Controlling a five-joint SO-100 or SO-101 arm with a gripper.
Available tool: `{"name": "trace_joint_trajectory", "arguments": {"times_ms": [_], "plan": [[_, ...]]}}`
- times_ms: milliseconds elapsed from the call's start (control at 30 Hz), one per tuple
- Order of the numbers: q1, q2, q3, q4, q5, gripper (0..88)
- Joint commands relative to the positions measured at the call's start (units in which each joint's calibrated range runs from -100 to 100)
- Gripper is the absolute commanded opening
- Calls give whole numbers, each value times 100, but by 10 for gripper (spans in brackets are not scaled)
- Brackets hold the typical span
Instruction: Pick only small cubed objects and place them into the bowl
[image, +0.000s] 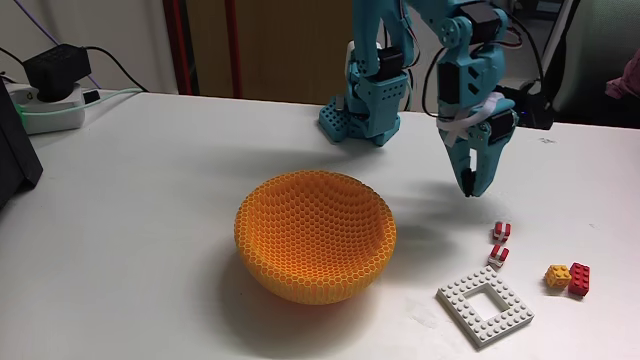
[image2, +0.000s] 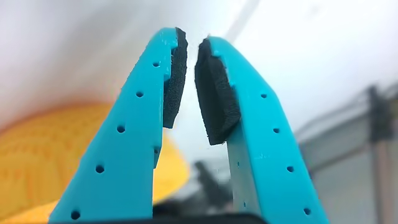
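The orange honeycomb bowl (image: 315, 235) stands mid-table in the fixed view and appears as a blurred orange shape (image2: 37, 155) at the wrist view's lower left. Two red-and-white small cubes (image: 502, 232) (image: 498, 256) lie right of the bowl, and a yellow-orange small cube (image: 557, 276) lies further right. My gripper (image: 470, 188) hangs above the table, up and left of the striped cubes. In the wrist view the gripper (image2: 191, 37) has its black pads (image2: 214, 93) almost touching, with nothing between them.
A longer red brick (image: 579, 279) touches the yellow cube's right side. A flat white square frame plate (image: 486, 305) lies near the front edge. The arm's base (image: 360, 110) stands behind. A power strip (image: 50, 100) and a black box (image: 15, 150) sit far left.
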Motion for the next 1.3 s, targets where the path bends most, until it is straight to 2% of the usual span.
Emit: {"name": "trace_joint_trajectory", "arguments": {"times_ms": [0,167,367,1267], "plan": [[-299,386,-519,-162,49,104],[-532,907,-875,-205,49,172],[-607,1409,-875,-448,63,201],[-626,2621,-1164,-1352,171,197]]}}
